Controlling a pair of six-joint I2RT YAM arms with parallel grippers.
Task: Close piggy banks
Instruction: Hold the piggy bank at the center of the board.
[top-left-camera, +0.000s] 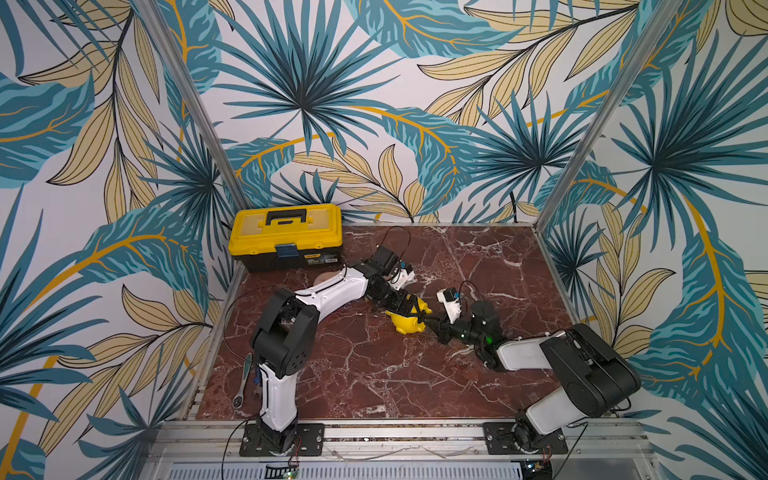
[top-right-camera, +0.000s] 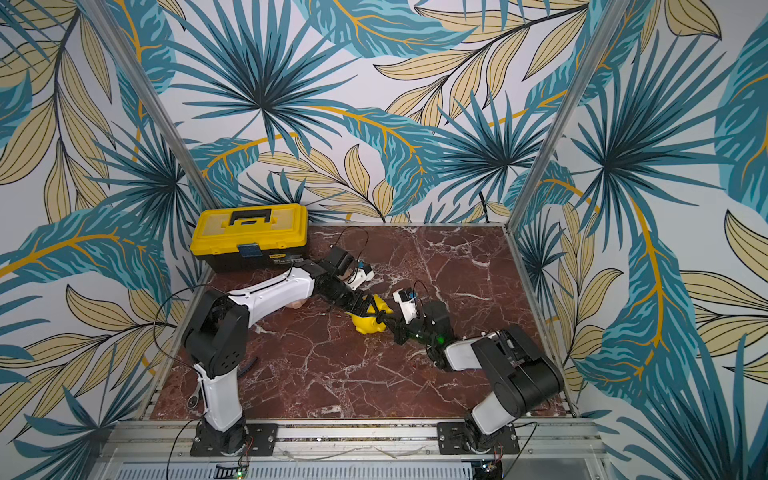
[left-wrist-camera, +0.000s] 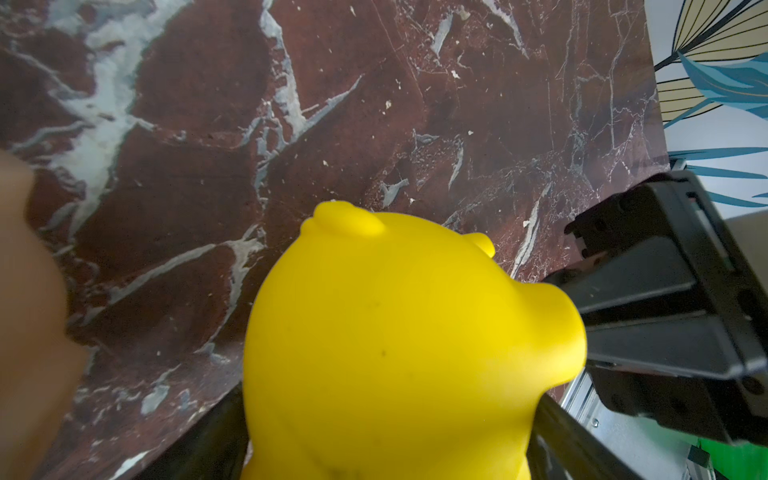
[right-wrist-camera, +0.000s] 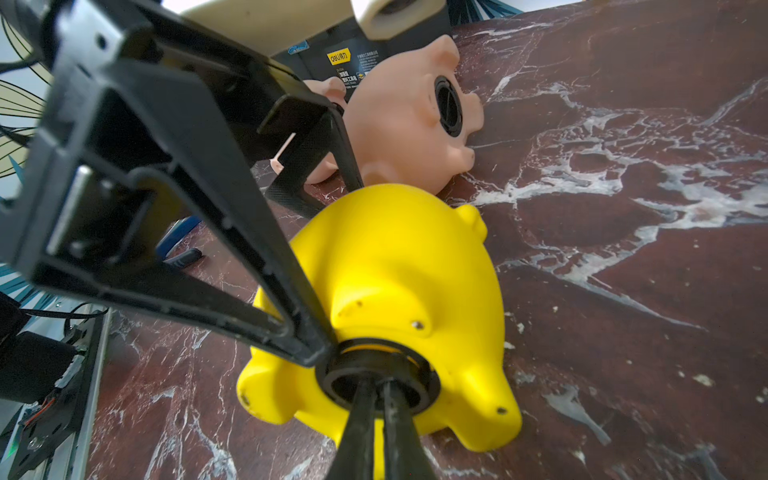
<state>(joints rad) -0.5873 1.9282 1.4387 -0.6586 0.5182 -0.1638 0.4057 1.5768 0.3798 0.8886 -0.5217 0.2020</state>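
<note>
Remote view of 2 robot arms on a red marble table (top-left-camera: 415, 374). The yellow piggy bank (right-wrist-camera: 395, 270) lies on its side near the table's middle, belly toward the right arm. My left gripper (top-left-camera: 411, 309) clamps its body, 1 finger on each side. My right gripper (right-wrist-camera: 376, 384) has its jaws narrow, almost together, with the tips in the recess of the black plug (right-wrist-camera: 419, 370), which sits in the belly hole. I cannot tell whether they pinch anything.

I judge the step to be seating this plug. Next, I should check that it sits flush, then back the right gripper straight out. Behind, a pink piggy bank (right-wrist-camera: 399, 124) is already plugged.
</note>
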